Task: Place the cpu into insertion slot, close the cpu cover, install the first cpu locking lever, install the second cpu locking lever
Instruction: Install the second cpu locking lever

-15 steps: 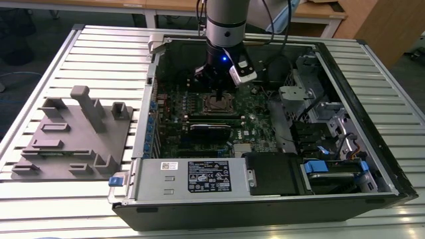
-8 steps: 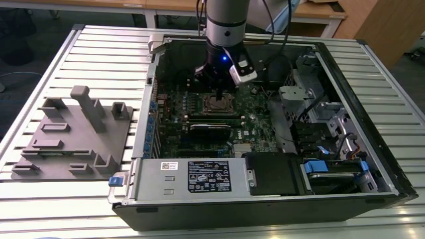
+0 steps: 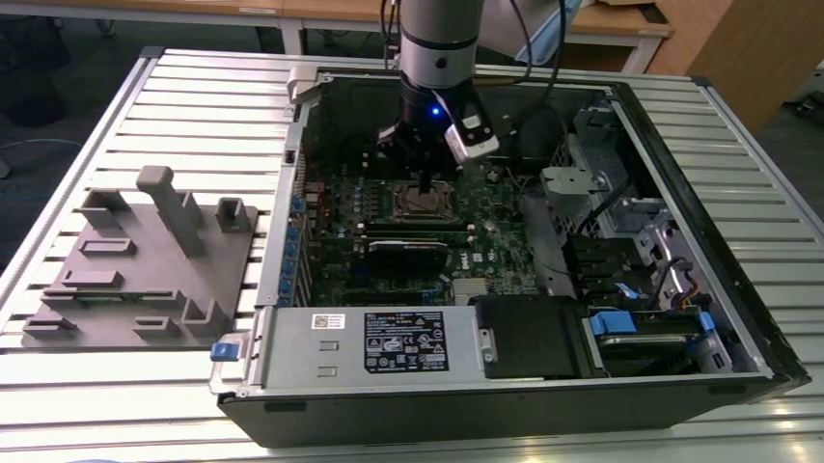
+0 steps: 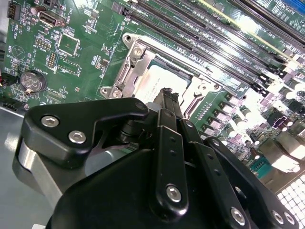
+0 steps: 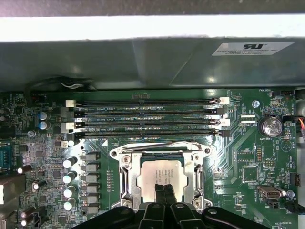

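Since the cpu (image 5: 161, 175) is already sitting flat inside the insertion slot (image 5: 125, 157), that part of the job looks done to me. The cpu cover (image 5: 198, 172) also seems to be down: its silvery frame lies around the chip with the metal top showing through the cut-out, in both wrist views. I'd guess that's why the gripper (image 5: 164, 189) is where it is, low over the socket with its tips right on or just above the chip's top. Can't honestly say whether it's touching.

The two fingers are pressed together, side by side with barely a seam between them, and nothing is pinched in there. Closed like that they make one narrow poker, which would make sense for pushing on something small instead of grabbing it. That's my read, not something I can prove.

In the exterior view the arm (image 3: 437, 43) comes straight down into the open computer case (image 3: 721, 241), which lies on its side on a slatted table (image 3: 193, 106), and the gripper tip lands on the socket in the middle of the green motherboard (image 3: 496, 246). A grey fixture block (image 3: 142, 260) sits well apart, toward the exterior view's left.

As for the locking levers, I can't tell from these shots whether either is latched.
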